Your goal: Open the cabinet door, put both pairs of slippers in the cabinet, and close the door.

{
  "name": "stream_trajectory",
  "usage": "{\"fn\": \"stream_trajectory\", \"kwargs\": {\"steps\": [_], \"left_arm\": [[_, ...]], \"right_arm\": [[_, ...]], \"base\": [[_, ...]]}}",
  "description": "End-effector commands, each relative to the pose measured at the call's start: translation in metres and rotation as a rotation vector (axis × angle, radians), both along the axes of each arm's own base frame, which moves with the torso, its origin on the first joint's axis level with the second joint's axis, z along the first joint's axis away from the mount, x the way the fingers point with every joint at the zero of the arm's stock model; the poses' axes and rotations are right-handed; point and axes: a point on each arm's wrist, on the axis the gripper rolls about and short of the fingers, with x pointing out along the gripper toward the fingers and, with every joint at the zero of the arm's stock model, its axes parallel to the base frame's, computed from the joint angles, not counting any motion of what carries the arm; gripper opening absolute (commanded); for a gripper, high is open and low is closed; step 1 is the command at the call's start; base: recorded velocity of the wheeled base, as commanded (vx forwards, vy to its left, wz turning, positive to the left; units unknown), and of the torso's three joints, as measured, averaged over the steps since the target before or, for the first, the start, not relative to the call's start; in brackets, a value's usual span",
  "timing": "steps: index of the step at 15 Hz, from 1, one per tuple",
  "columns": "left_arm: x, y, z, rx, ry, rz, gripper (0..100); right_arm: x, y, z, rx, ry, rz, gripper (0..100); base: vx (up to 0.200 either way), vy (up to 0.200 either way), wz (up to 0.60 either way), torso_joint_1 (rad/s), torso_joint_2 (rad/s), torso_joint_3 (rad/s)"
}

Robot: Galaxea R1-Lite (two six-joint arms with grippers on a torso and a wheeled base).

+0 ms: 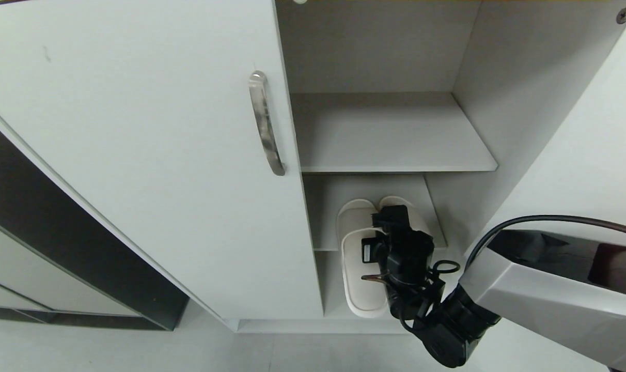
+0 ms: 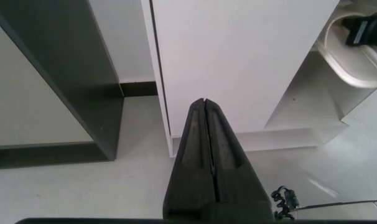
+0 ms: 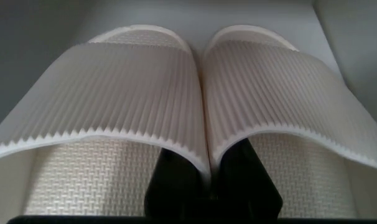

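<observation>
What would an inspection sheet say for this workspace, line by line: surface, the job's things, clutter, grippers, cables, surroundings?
Surface: lower shelf of the cabinet, right side open; left door shut.
Job's things: one pair of white slippers, toes on the lower shelf, heels past its front edge.
Clutter: nothing seen.
Grippers: right gripper shut on the slippers' inner strap edges; left gripper shut, holding nothing, above the floor before the left door.
Cables: black cable running along the right arm.
Surroundings: pale floor; dark recess left of the cabinet.
</observation>
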Motion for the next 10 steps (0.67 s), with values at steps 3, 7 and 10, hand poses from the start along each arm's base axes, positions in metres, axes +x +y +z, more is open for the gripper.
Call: {"fn": "stream_trajectory", "kwargs": {"steps": [3, 7, 10], "left_arm": [[0.000, 0.000, 0.000, 0.000, 0.001, 0.001, 0], [0.000, 0.000, 0.000, -0.001, 0.002, 0.001, 0], [0.000, 0.000, 0.000, -0.001, 0.002, 0.001, 0]], "right_arm": [[0.039, 0.003, 0.007, 0.012, -0.013, -0.038, 0], [0.063, 0.008, 0.021, 0.021, -0.025, -0.059, 0], [0.076, 0.006, 0.033, 0.027, -0.036, -0.056, 0]], "base": [[0.000, 0.000, 0.00, 0.000, 0.00, 0.000], [0.000, 0.000, 0.00, 0.000, 0.00, 0.000], [0.000, 0.000, 0.00, 0.000, 0.00, 0.000]]}}
